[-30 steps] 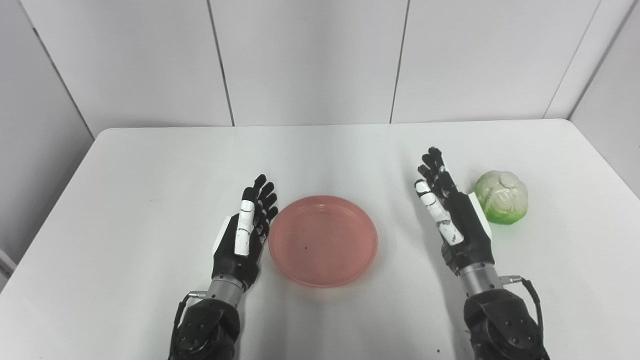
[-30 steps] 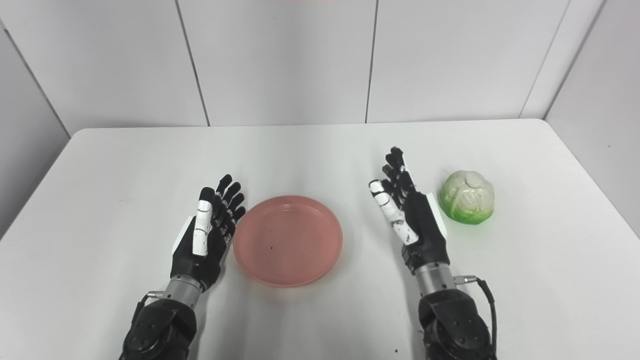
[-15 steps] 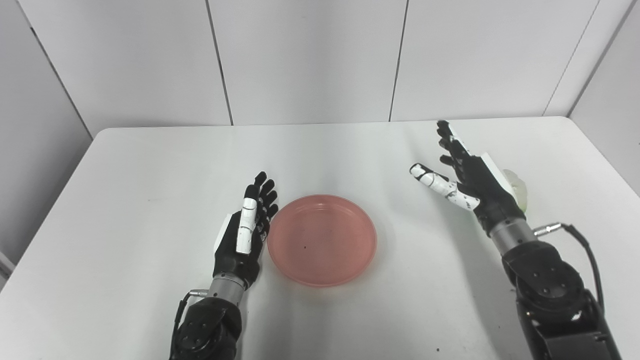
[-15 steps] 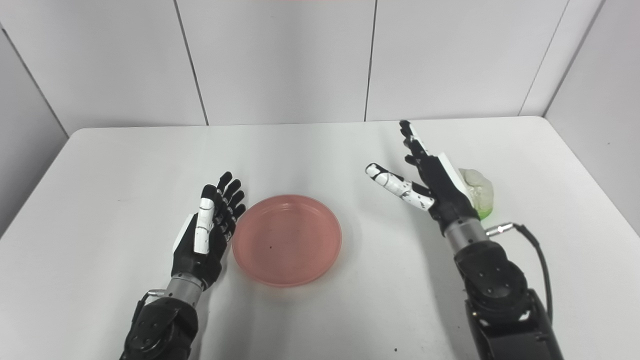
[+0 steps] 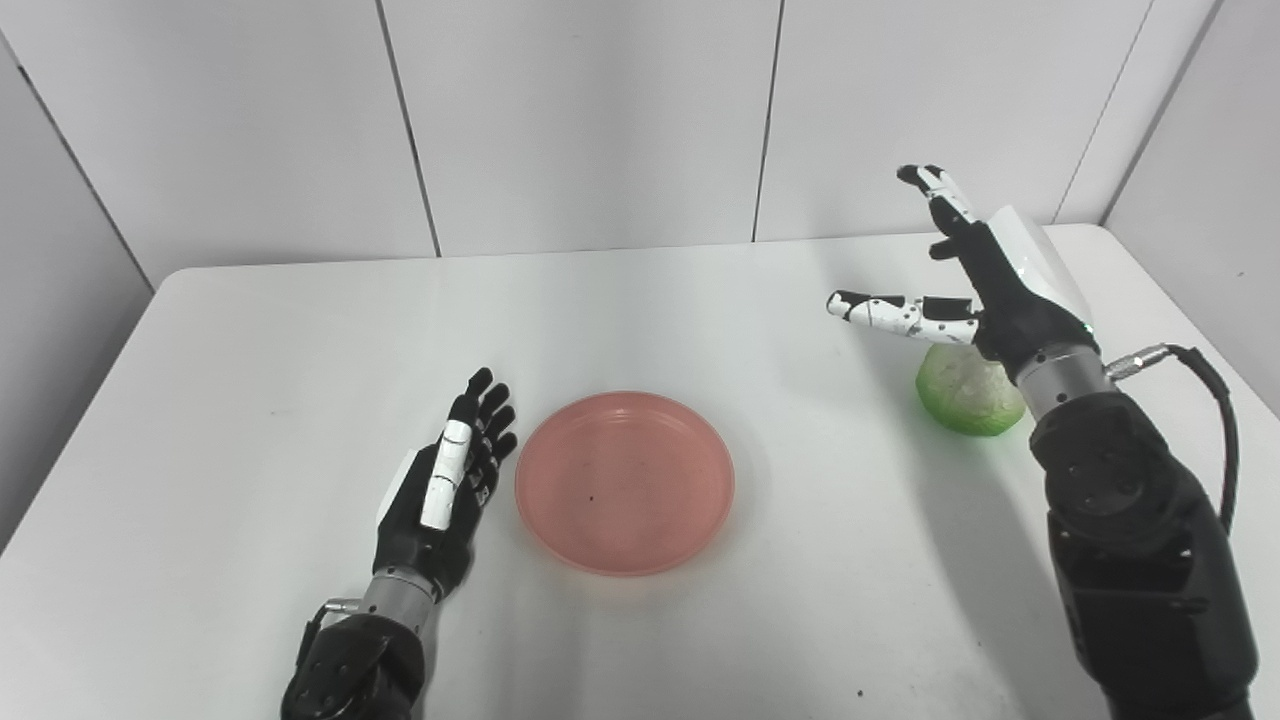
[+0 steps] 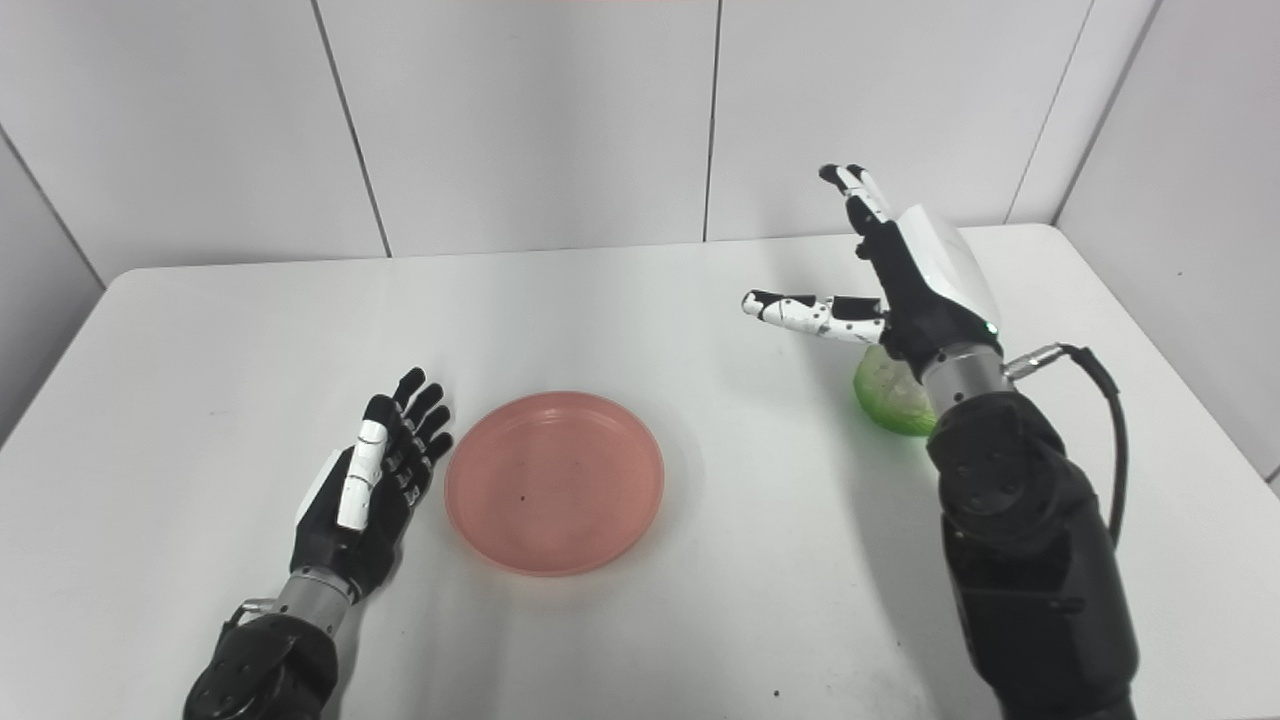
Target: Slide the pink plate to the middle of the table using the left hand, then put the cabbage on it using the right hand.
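Right hand (image 5: pixel 985 285): lifted since a second ago, thumb held apart from the fingers, held above the cabbage (image 5: pixel 965 392).
Left hand (image 5: pixel 440 495): open, parked beside the pink plate (image 5: pixel 625 481).
Meaning: plate's centred, grab's being lined up.

No text, label, brand, number or sign could be read anywhere in either view: nothing was printed on the pink plate (image 5: pixel 625 483), the cabbage (image 5: pixel 962 391), the white table (image 5: pixel 250 380) or the wall panels (image 5: pixel 570 120) at the far side.
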